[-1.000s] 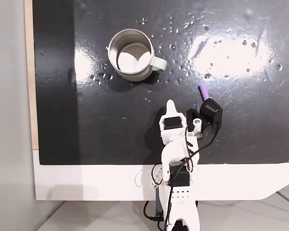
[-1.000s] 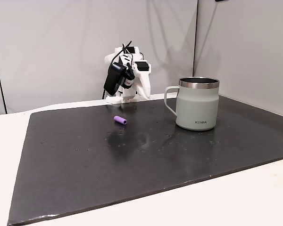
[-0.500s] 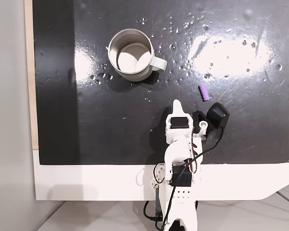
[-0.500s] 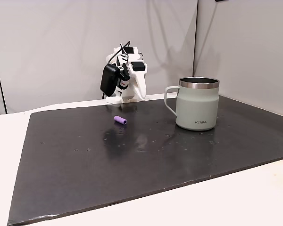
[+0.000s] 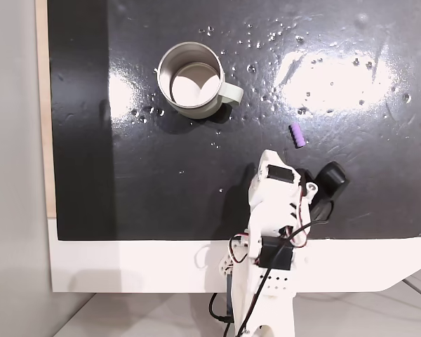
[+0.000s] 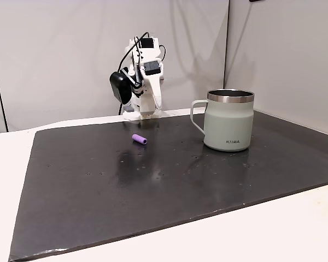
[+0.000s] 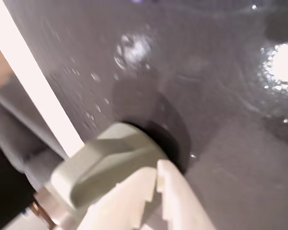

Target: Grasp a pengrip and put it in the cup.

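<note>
While the white robot arm [image 5: 270, 232] stands folded at the near edge of the black mat [image 5: 161, 182] in the top-down fixed view, we see its jaws [image 7: 156, 184] in the wrist view pressed together and holding nothing, a pale grey-green part beside them. One tiny purple rubbery tube, the pengrip [image 5: 298, 135], lies flat on the mat, just beyond the arm's black camera housing [image 5: 330, 179] and well apart from the cup. One round steel cup [image 5: 191, 79] with a pale grey-green side and handle stands upright near the top of the top-down view, just left of centre; in the side fixed view the cup [image 6: 228, 120] sits to the right of the pengrip [image 6: 139, 139]. We judge the pengrip to be light, soft and prone to rolling, so it should be pinched across its middle, jaws square to its length. The mat rests on a white table [image 5: 126, 267].
</note>
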Robot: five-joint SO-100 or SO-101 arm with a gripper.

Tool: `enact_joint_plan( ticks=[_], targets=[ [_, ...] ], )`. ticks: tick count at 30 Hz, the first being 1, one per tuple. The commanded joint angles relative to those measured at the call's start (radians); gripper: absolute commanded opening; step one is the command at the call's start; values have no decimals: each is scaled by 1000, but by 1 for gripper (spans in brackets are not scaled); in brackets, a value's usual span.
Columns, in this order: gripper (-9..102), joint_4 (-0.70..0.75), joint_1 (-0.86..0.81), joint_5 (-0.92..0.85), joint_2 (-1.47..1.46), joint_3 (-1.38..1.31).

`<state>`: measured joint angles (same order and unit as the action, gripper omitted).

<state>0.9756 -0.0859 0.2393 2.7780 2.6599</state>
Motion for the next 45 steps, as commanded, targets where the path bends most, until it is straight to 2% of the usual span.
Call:
enact_joint_plan(
  ticks=[1,16,23,34,45],
  targets=[
    [0,74,-17,98,-204,-267],
    [6,241,-170,382,-675,-675],
    [22,279,-187,433,-802,-750],
    [24,362,-190,388,-1078,-879],
    [26,371,-202,311,-1302,-983]
  ],
)
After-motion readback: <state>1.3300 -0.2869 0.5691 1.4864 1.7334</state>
